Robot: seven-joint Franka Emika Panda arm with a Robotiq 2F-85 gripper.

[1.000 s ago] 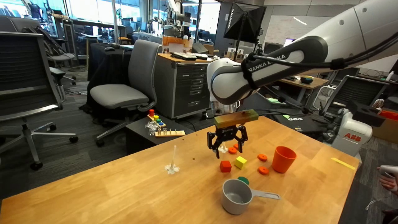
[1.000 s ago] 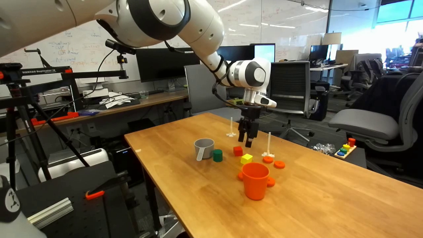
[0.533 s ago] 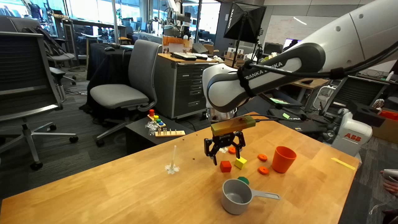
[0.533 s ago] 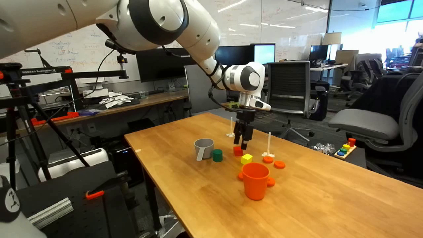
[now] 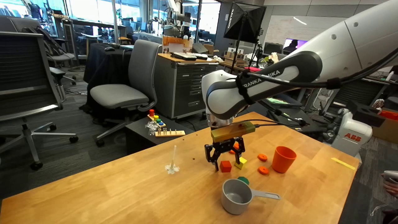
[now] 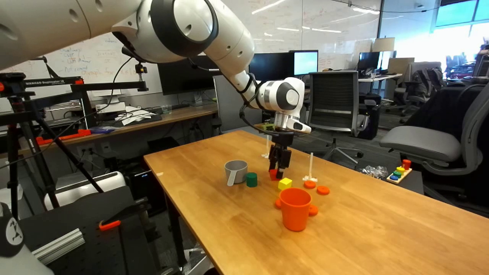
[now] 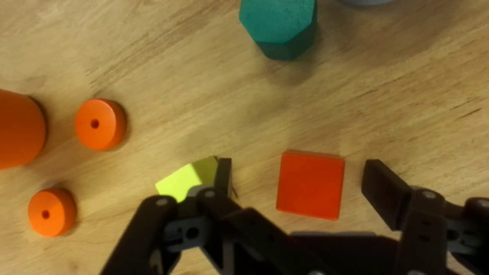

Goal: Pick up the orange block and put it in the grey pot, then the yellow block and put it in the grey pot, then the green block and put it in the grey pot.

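Observation:
The orange block [image 7: 310, 186] lies between the fingers of my open gripper [image 7: 300, 173], with bare wood showing on both sides of it. In both exterior views the gripper [image 5: 227, 165] is low over the table, its fingertips around the orange block [image 6: 273, 175]. Right against the outside of one finger, or just under it, the yellow block [image 7: 179, 185] is partly covered; whether they touch I cannot tell. The green block [image 7: 280, 23] stands apart, beside the grey pot [image 5: 231, 205]. Only a sliver of the pot's edge enters the wrist view at the top.
An orange-red cup [image 5: 283, 160] stands beyond the yellow block, with several flat orange discs [image 7: 100, 124] around it. Two thin upright pegs are taped to the table; one peg [image 6: 310, 168] rises close to the gripper.
My gripper has come down from above the table to the orange block, so that its fingers now straddle it. The gap between them looks slightly narrower. Blocks and pot have stayed in place.

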